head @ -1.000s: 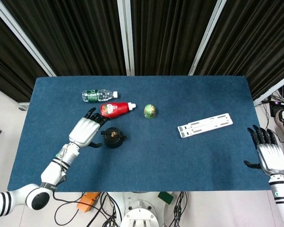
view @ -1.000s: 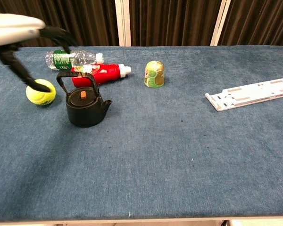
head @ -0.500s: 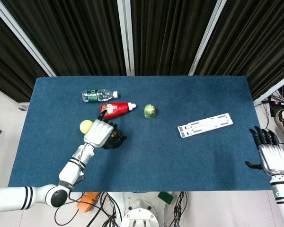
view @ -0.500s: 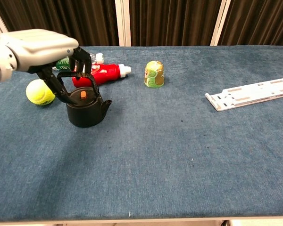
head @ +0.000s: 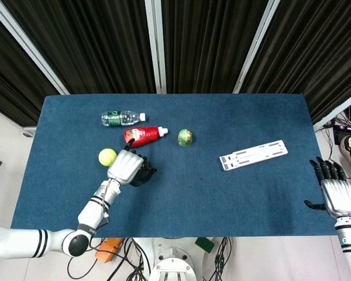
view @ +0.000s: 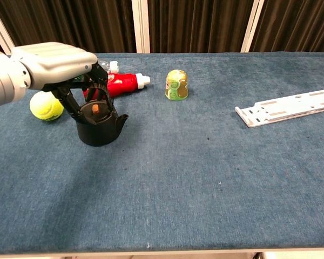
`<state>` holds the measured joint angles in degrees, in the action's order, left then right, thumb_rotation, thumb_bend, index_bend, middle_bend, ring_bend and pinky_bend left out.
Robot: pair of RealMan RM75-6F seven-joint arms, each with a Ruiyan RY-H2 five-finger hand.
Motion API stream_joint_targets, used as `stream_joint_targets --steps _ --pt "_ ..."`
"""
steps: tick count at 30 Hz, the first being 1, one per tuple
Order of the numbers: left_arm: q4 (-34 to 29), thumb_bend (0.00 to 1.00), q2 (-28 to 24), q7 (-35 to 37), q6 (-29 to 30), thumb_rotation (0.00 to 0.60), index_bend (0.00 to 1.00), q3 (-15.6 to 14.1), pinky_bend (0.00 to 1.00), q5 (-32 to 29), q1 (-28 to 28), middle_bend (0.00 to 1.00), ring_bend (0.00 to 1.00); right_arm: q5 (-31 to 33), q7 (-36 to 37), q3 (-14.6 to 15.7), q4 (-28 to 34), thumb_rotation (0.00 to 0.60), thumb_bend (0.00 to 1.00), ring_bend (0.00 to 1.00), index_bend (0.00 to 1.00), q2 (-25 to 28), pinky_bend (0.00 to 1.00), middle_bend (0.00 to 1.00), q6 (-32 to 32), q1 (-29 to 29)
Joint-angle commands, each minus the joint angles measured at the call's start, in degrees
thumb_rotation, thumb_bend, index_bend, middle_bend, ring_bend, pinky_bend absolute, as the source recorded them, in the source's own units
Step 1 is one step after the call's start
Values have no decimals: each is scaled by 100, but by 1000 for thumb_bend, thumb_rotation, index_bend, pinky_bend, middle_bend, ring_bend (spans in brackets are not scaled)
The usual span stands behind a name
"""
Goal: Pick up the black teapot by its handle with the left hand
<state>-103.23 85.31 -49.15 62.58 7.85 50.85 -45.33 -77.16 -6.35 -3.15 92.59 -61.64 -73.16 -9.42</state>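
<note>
The black teapot (view: 100,129) stands on the blue table (view: 205,178), left of centre, its orange lid knob still visible. My left hand (view: 56,67) is right above it, and its dark fingers (view: 100,89) and thumb curl down around the handle, which the palm mostly hides. From the head view the left hand (head: 124,166) covers most of the teapot (head: 144,174). My right hand (head: 336,193) hangs off the table's right edge, fingers apart and holding nothing.
A yellow tennis ball (view: 45,105) lies just left of the teapot. Behind it are a red ketchup bottle (view: 121,84) and a clear water bottle (head: 121,117). A green cup (view: 176,84) stands mid-table, and a white plastic strip (view: 289,107) lies to the right.
My left hand swung in from the left over the teapot, sank onto the handle and curled its fingers around it. The tennis ball came into view. The right hand barely moved.
</note>
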Motion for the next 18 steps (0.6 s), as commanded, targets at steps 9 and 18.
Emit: stream_joint_targets --steps 9,18 --pt "59 83 55 215 -127 532 681 -108 0 -21 -121 719 599 7 43 -6 -27 600 139 0 0 -7 0 0 -22 23" --pt "87 83 43 458 -333 530 838 -155 0 -234 -217 902 768 7 136 -21 -74 600 139 0 0 -9 0 0 -43 43"
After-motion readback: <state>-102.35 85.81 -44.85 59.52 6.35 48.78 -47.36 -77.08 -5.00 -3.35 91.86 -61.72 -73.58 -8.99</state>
